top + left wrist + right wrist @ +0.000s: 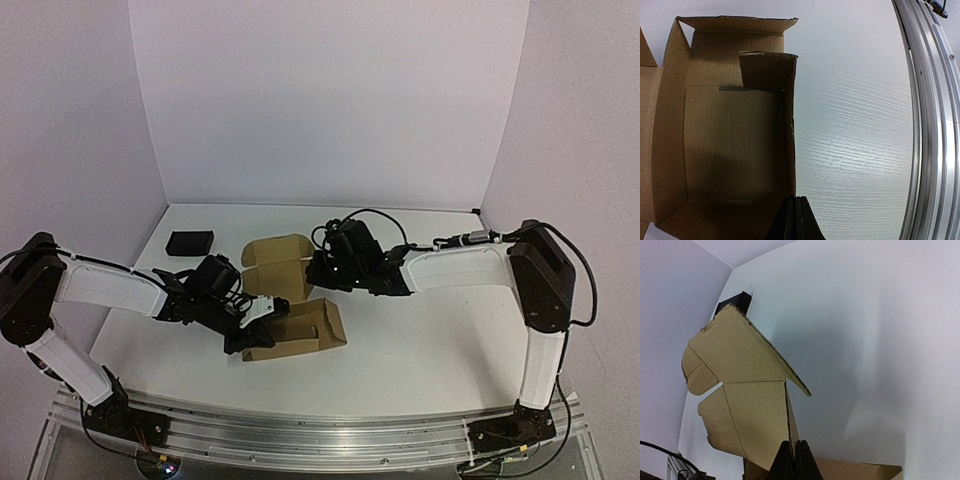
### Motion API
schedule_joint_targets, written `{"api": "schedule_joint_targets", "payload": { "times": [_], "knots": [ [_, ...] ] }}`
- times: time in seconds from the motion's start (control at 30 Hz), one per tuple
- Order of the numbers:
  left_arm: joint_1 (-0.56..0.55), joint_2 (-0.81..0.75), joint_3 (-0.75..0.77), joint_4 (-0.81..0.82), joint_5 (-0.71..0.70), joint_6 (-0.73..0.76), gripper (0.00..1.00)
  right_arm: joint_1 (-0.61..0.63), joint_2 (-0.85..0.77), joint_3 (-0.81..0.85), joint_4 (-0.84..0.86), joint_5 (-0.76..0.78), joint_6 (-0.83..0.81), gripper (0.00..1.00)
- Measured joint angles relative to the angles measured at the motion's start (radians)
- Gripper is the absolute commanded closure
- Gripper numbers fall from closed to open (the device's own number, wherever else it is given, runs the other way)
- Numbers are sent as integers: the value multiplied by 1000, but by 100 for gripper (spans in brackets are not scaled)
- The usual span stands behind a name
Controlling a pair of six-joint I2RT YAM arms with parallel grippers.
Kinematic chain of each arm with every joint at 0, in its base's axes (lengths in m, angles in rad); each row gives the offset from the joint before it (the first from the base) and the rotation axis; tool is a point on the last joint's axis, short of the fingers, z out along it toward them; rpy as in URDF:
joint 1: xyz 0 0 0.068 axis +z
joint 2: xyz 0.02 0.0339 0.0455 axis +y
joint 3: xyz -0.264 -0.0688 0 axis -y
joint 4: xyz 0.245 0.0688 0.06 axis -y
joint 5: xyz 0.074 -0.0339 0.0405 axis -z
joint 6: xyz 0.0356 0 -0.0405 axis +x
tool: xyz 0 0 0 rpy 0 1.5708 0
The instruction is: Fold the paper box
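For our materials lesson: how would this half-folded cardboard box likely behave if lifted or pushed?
The paper box is probably light: thin corrugated walls, nothing inside. Its upright lid flap would likely bend at the creases when lifted. Pushed, it would probably slide on the smooth table, being low, not tip.

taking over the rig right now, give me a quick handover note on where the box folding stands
Grippers: left gripper is shut, pinching a side wall of the paper box. The right gripper is shut, pinching the edge of the raised lid panel.
Where: the box sits mid-table between the arms. A small black object lies apart at the far left.
Done: tray walls stand up, and a corner flap is folded inward.
Left: the lid stands open. It likely needs folding over and its rounded tabs tucking in.
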Motion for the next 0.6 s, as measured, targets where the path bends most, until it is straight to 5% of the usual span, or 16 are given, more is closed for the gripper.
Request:
{"api": "schedule_joint_targets", "payload": {
  "times": [0.2,0.47,0.6],
  "knots": [
    [0,0,4,-1,-21,-3,100,33,1,23,-15,29,24,93],
    [1,0,5,-3,-24,-28,97,37,-5,-143,122,70,-8,94],
    [3,-1,6,-17,-26,-32,86,42,-5,-146,163,73,-26,96]
  ]
}}
